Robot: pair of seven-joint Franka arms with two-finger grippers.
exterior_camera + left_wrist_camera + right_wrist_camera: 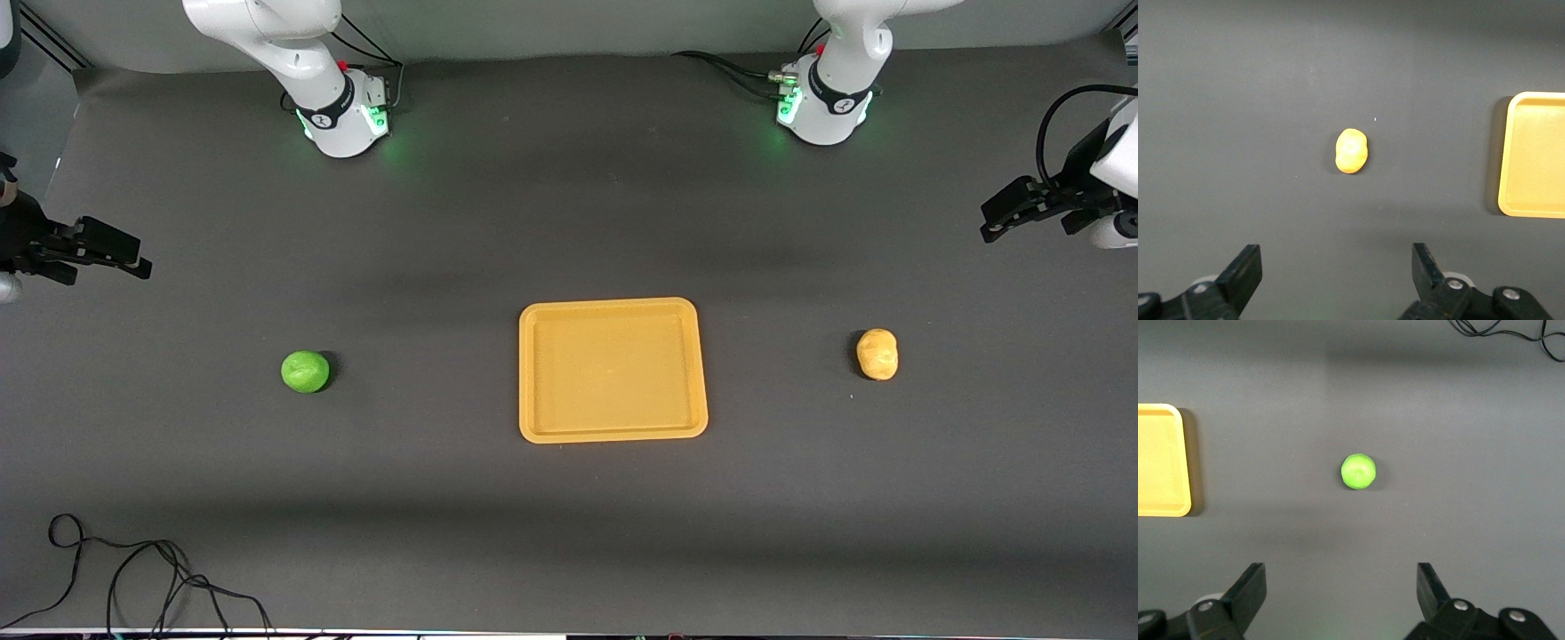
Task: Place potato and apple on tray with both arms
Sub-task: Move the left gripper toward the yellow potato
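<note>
The orange-yellow tray [613, 432] lies empty at the table's middle. The yellow-tan potato [877, 354] lies on the table toward the left arm's end, beside the tray; it also shows in the left wrist view [1351, 151]. The green apple [305, 371] lies toward the right arm's end and shows in the right wrist view [1357, 471]. My left gripper [989, 220] hangs open and empty high over the table's edge at the left arm's end, its fingertips [1248, 261] wide apart. My right gripper [142, 256] hangs open and empty over the right arm's end.
A loose black cable [133, 578] lies on the dark table mat at the corner nearest the front camera, toward the right arm's end. The two arm bases [347, 111] stand lit green along the table's edge farthest from the front camera.
</note>
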